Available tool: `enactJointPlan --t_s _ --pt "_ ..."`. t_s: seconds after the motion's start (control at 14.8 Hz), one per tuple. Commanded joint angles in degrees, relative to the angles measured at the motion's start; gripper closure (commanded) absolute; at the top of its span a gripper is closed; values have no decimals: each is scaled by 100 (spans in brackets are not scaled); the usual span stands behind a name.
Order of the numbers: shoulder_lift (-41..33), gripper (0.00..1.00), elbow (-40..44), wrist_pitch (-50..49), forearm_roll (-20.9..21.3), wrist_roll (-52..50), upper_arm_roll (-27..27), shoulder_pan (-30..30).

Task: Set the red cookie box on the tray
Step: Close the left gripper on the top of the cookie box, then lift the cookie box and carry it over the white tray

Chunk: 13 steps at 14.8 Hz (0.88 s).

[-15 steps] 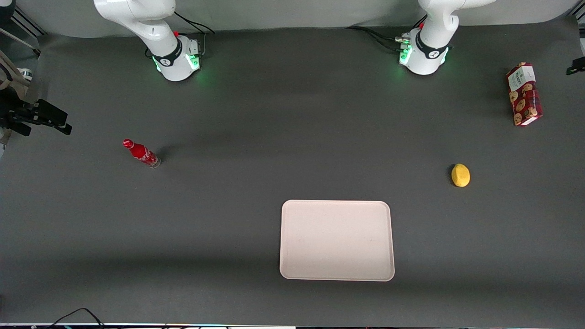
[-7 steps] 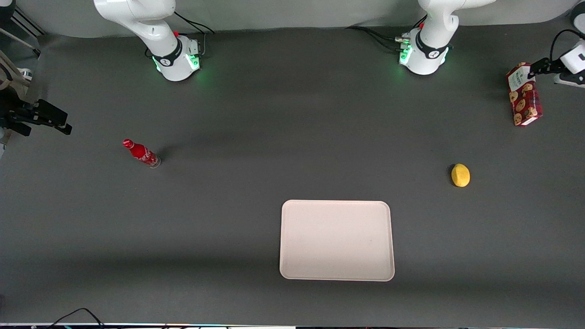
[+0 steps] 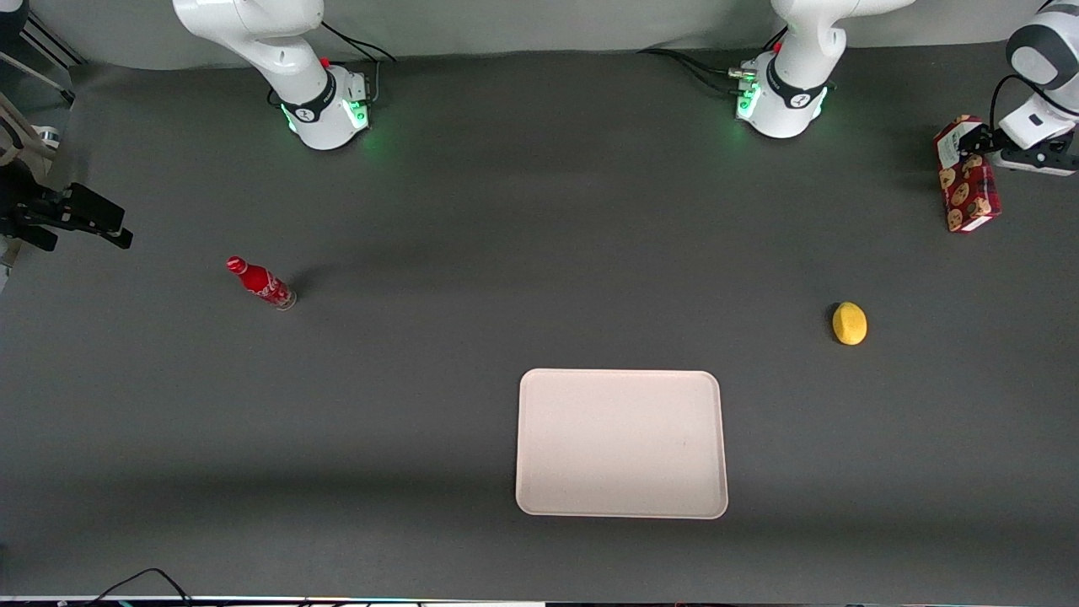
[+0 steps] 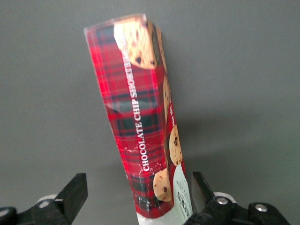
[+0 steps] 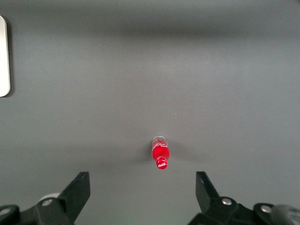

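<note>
- Front view: the red cookie box [image 3: 968, 175] lies flat on the dark table [image 3: 523, 244] toward the working arm's end, well apart from the tray [image 3: 621, 443]. The tray sits nearer the front camera, about mid-table, with nothing on it.
- The gripper [image 3: 971, 140] hangs over the box's white-labelled end, the end farther from the camera. From here I cannot tell whether it touches the box.
- A yellow lemon [image 3: 850, 323] rests between the box and the tray, apart from both. A small red bottle [image 3: 260, 282] stands toward the parked arm's end.
- Left wrist view: the red cookie box [image 4: 143, 117] fills the middle, showing its tartan side with "CHOCOLATE CHIP" lettering and cookie pictures. Its white-labelled end sits between the two black fingers [image 4: 75, 194] of the gripper [image 4: 138, 194].
- The fingers are spread wide. One has a clear gap to the box; the other stands just beside it.
- Right wrist view: the red bottle [image 5: 160, 153] stands upright on the table [image 5: 187, 70], and a sliver of the tray [image 5: 3, 56] shows at the edge.
</note>
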Motion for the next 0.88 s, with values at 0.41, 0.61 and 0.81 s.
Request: enactJointPlan --t_s 0.41,0.61,0.81 --pt "564 100 26 -4 -639 77 -20 106" --pt "424 100 254 -451 -736 77 -107 97" --pt "46 100 1261 -2107 -1280 103 -668 105"
